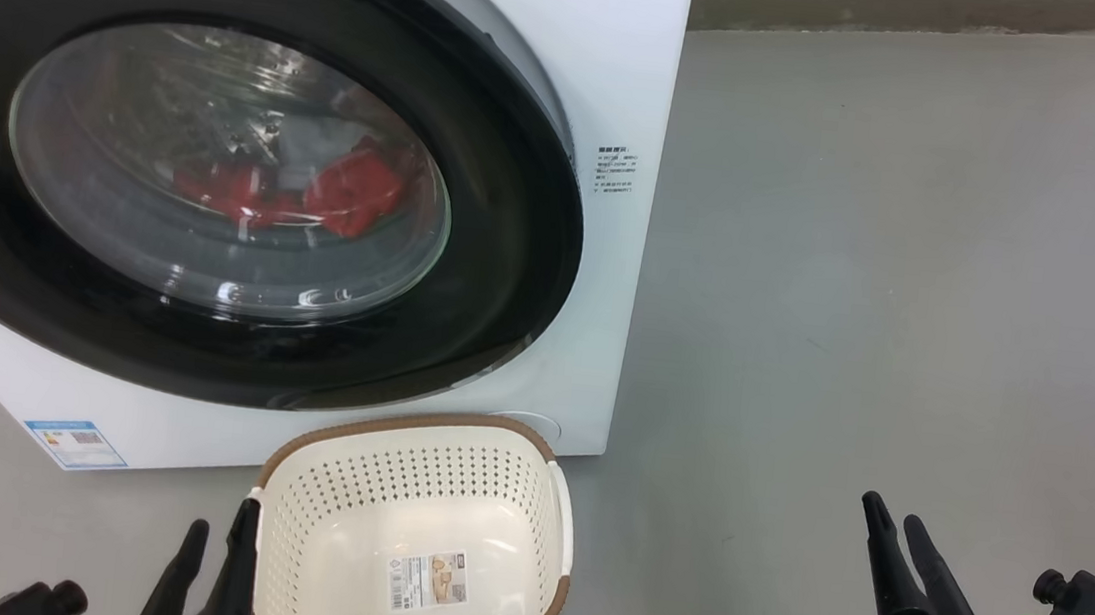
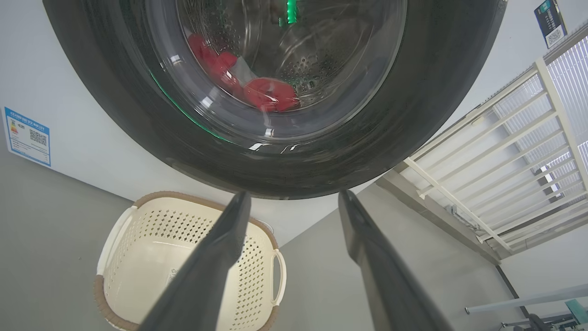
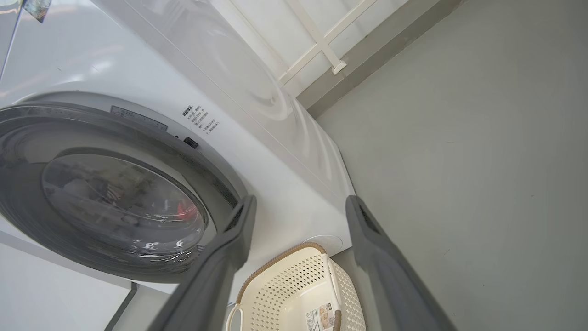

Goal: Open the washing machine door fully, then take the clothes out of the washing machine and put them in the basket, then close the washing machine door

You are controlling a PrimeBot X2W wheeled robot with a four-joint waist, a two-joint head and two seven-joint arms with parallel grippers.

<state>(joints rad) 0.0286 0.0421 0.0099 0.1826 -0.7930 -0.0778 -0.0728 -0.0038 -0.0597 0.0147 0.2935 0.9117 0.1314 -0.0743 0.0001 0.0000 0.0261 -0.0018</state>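
The white washing machine (image 1: pixel 621 63) stands on the floor with its black-rimmed round door (image 1: pixel 503 243) shut against its front. Red clothes (image 1: pixel 348 190) with a grey part lie in the drum behind the glass; the clothes (image 2: pixel 268 94) also show through the door (image 2: pixel 432 101) in the left wrist view. The cream basket (image 1: pixel 433 457) with a brown rim sits in front of the machine, with nothing in it. My left gripper (image 1: pixel 219 532) is open just left of the basket. My right gripper (image 1: pixel 897 517) is open over bare floor at the lower right, apart from everything.
Grey floor (image 1: pixel 912 282) stretches to the right of the machine up to a wall base. A blue label (image 1: pixel 77 443) sits low on the machine's front. White window bars (image 2: pixel 505 156) stand beyond the machine in the left wrist view.
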